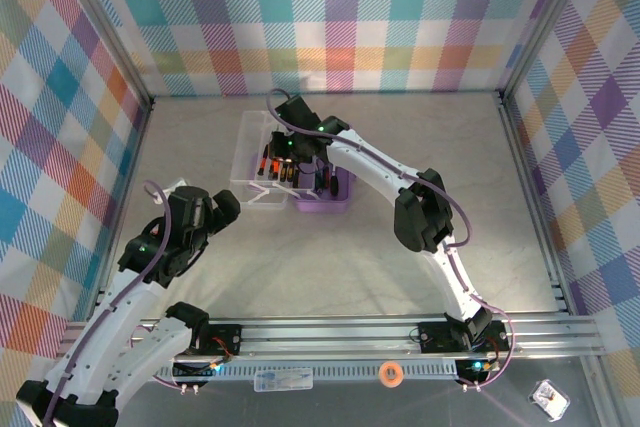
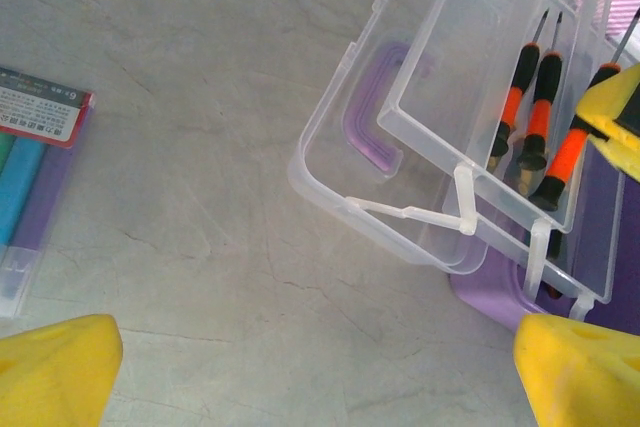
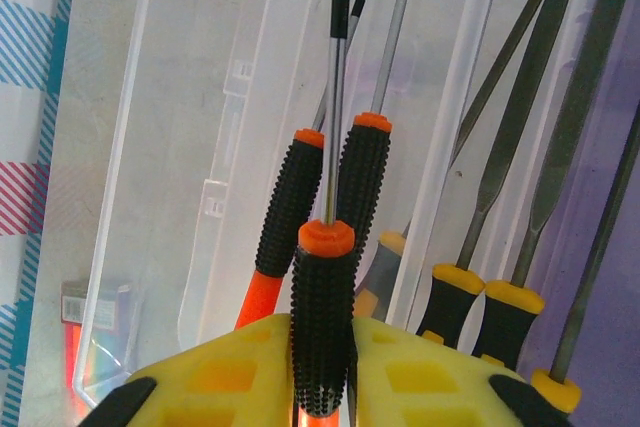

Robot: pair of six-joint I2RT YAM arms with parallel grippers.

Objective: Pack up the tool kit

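The tool kit [image 1: 322, 203] is a lilac case at the middle back of the table, its clear lid [image 1: 250, 162] swung open to the left. My right gripper [image 3: 325, 372] reaches over the case's clear tray [image 2: 480, 137]. Its yellow fingers are shut on the black ribbed handle of an orange-collared screwdriver [image 3: 325, 317]. Two more black-and-orange screwdrivers [image 3: 290, 202] lie in the tray just beyond it. My left gripper [image 2: 320, 377] stands open over bare table, near the lid's corner, with nothing between its fingers.
Thin tools with black-and-yellow handles [image 3: 500, 317] lie in the tray to the right of the black-and-orange screwdrivers. A packet of coloured pens [image 2: 35, 167] lies on the table left of the lid. An orange ring [image 1: 392, 374] sits on the front rail. Plaid walls enclose the table.
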